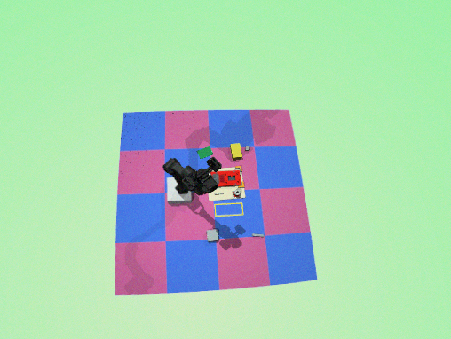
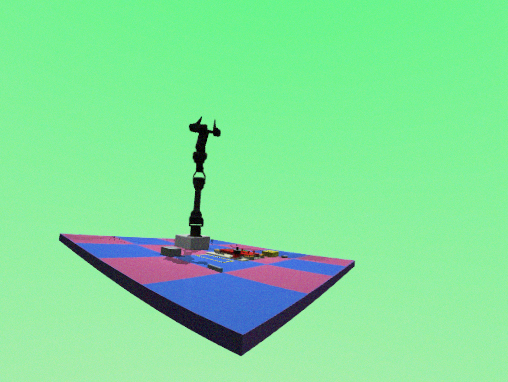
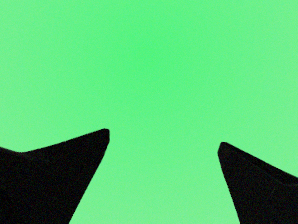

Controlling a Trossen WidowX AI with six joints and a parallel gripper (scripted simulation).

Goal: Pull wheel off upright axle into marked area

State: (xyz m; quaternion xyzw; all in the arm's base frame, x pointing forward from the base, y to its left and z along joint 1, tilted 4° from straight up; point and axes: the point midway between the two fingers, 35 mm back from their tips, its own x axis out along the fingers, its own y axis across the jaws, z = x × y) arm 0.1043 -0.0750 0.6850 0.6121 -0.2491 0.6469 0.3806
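Note:
The wheel (image 1: 237, 193) is a small, pale round piece with a dark centre. It sits at the lower right corner of a cream board (image 1: 226, 196), where the upright axle is too small to make out. The marked area (image 1: 229, 216) is a yellow rectangular outline on the table, just below the board in the top view. My gripper (image 2: 208, 119) (image 3: 165, 142) is open and empty, with its fingers wide apart. It points upward, high above the table and far from the wheel. The wrist view shows only green background between the fingers.
A red plate (image 1: 236, 178) lies on the cream board. A yellow block (image 1: 236, 151), a small grey cube (image 1: 248, 148) and a green piece (image 1: 205, 153) lie above it. A grey block (image 1: 212, 235) (image 2: 171, 251) and a thin grey bar (image 1: 257, 235) (image 2: 215, 268) lie below the outline.

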